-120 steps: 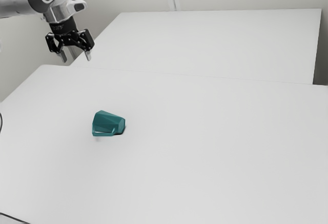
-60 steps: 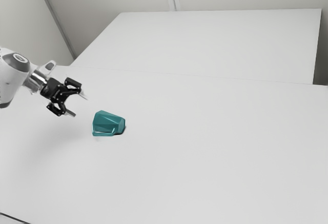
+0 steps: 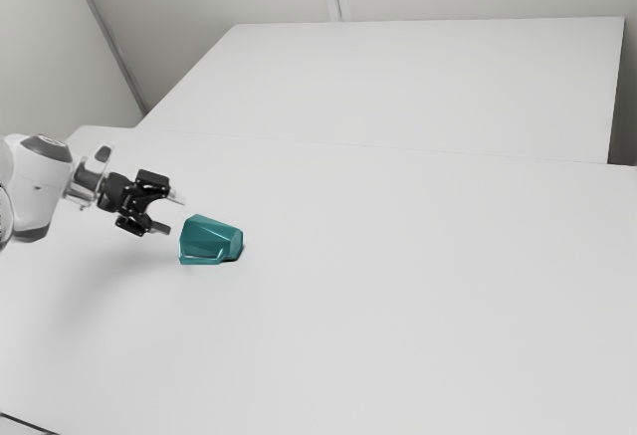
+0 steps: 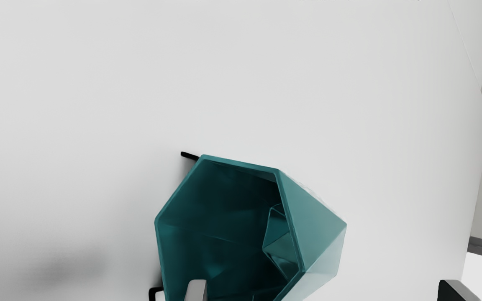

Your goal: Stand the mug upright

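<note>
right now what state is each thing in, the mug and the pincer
mug: lying on its side on the table, mouth facing the pincer, not yet upright
pincer: open, fingers well apart, near the mug's mouth, not gripping it

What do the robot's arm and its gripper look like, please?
The arm is white and rounded, with a dark grey cap and lighter grey parts towards its end. The gripper is black, with angular linkages and two fingers. The fingertips are narrow and grey; one shows a black inner side.
</note>
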Robot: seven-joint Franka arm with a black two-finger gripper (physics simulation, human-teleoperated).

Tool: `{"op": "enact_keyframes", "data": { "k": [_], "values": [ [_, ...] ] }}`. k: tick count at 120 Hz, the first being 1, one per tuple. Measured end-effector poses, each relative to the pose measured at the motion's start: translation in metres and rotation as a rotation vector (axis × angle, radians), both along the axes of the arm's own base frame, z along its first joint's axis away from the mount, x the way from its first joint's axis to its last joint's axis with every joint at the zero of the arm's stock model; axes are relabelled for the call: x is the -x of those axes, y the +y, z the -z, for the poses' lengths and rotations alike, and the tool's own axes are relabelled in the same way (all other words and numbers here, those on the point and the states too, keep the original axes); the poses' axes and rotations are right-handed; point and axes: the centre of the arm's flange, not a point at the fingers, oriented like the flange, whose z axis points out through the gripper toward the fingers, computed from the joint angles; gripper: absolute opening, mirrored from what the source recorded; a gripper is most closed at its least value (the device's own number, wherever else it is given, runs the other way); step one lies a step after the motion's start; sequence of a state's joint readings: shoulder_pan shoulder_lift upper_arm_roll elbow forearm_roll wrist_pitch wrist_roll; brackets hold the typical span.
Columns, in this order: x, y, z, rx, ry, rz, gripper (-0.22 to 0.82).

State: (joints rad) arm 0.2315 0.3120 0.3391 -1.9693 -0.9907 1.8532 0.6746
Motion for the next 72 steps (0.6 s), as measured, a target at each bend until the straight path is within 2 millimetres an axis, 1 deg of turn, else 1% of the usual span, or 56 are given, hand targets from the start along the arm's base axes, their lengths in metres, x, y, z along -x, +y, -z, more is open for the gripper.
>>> {"op": "enact_keyframes", "data": {
  "k": [16,27,42,72],
  "values": [
    [-0.004,-0.002,0.009,-0.005,-0.042,0.025,0.6],
    [-0.007,-0.01,0.02,0.002,-0.058,0.046,0.6],
    [-0.01,-0.019,0.028,0.007,-0.082,0.07,0.6],
    [-0.014,-0.033,0.035,0.017,-0.123,0.103,0.6]
  ]
}}
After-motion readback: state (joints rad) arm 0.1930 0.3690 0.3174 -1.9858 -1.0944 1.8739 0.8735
